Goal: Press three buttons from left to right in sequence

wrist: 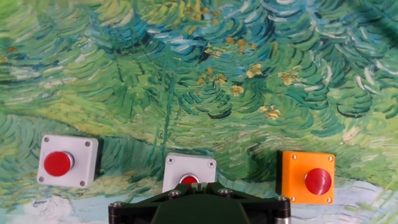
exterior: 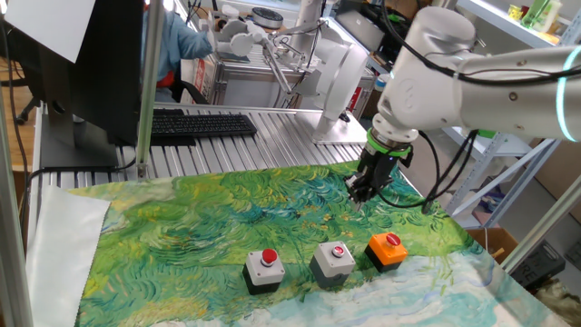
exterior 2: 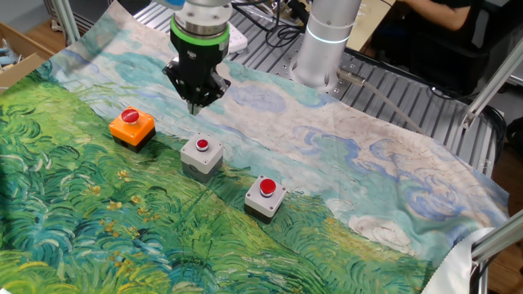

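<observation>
Tool [exterior 2: 196, 104] (shut) above cloth, middle button [exterior 2: 202, 145] just beside.

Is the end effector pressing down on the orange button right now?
No, in the other fixed view the end effector hangs above the painted cloth, behind the row and clear of the orange button.

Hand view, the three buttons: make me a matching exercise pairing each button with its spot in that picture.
Things:
1. Orange button
2. Grey button with its cap in full view
3. Grey button partly hidden by the hand

Places:
A. Left
B. Middle
C. Right

Pairs: 1-C, 2-A, 3-B
</observation>
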